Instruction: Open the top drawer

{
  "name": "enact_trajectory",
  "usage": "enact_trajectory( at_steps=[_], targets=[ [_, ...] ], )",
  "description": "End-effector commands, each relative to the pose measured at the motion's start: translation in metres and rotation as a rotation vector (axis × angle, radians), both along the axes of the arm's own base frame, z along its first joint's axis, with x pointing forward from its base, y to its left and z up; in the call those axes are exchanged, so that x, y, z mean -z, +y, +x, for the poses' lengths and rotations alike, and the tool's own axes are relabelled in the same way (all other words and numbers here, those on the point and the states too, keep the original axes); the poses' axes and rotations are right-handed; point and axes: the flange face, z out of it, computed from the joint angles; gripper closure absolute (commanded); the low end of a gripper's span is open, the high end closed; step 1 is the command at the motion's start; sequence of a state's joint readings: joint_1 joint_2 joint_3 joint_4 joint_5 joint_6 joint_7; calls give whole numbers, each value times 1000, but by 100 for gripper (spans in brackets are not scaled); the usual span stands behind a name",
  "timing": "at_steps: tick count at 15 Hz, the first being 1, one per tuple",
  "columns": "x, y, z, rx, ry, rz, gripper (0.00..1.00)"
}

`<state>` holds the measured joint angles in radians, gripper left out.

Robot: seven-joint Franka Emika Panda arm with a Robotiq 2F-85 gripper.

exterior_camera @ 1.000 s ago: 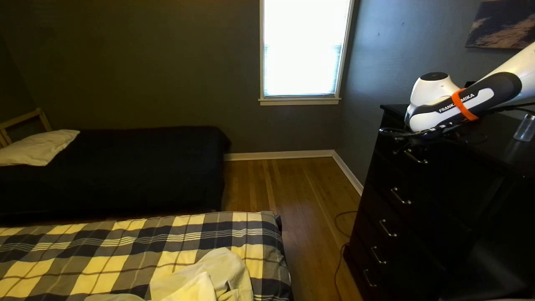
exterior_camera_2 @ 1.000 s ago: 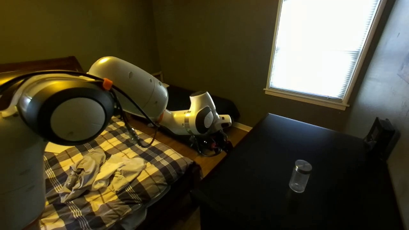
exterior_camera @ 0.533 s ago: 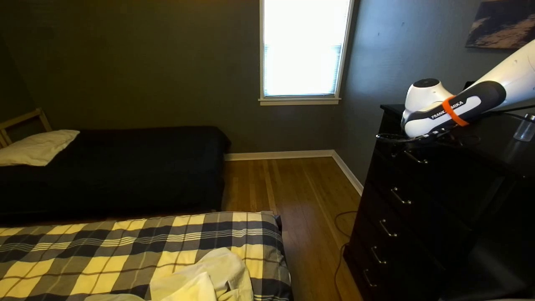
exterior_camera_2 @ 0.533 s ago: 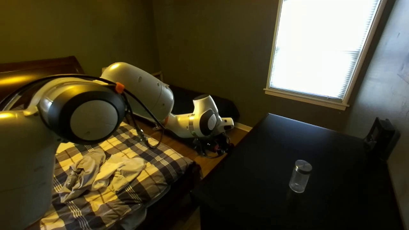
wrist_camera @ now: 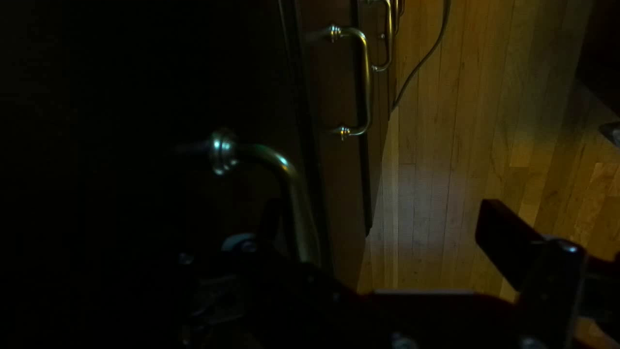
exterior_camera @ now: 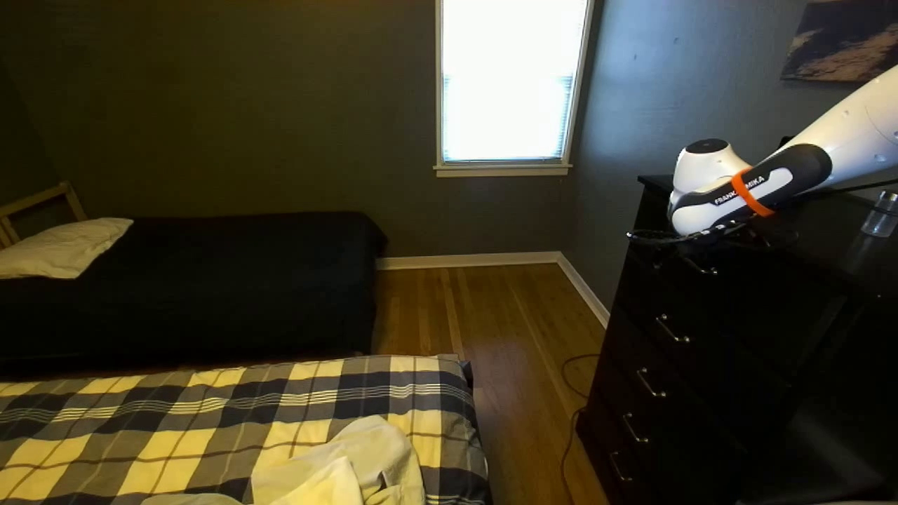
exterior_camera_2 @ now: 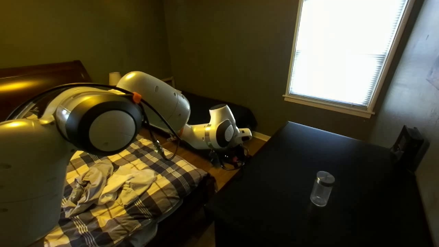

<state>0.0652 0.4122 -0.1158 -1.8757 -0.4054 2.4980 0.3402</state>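
Observation:
The top drawer (exterior_camera: pixel 754 291) is the uppermost front of the dark dresser. Its silvery pull (exterior_camera: pixel 704 266) is partly covered by the arm in an exterior view. In the wrist view the pull (wrist_camera: pixel 298 203) is large and close, its lower part hidden by the gripper body. My gripper (wrist_camera: pixel 381 206) is open, with its fingers (wrist_camera: pixel 503 242) wide apart. The left finger looks to be on the drawer side of the pull's bar, the right finger well out over the floor. The bar lies nearer the left finger; contact cannot be told in the dark.
Lower drawers with pulls (wrist_camera: pixel 366 82) continue beneath. A clear jar (exterior_camera_2: pixel 322 190) and a black object (exterior_camera_2: pixel 408 147) stand on the dresser top (exterior_camera_2: pixel 274 206). A plaid bed (exterior_camera: pixel 280 414) faces the dresser. A cable (exterior_camera: pixel 565 449) lies on the wooden floor.
The arm has moved left and down in the exterior view facing the drawers, and slightly right and down in the other exterior view. The dresser and drawers look unmoved.

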Motion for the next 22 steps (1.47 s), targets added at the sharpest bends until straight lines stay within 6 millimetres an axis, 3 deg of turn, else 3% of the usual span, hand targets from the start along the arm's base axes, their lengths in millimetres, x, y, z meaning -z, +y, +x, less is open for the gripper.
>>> enact_trajectory(
  at_steps=[1,10,20,22],
  targets=[
    [5,25,1,-51,40,54,0],
    [-8,70,-10,-192,91,129,0],
    [-3,111,-26,-258,82,90,0],
    [-5,134,-31,-274,68,98,0]
  ],
)
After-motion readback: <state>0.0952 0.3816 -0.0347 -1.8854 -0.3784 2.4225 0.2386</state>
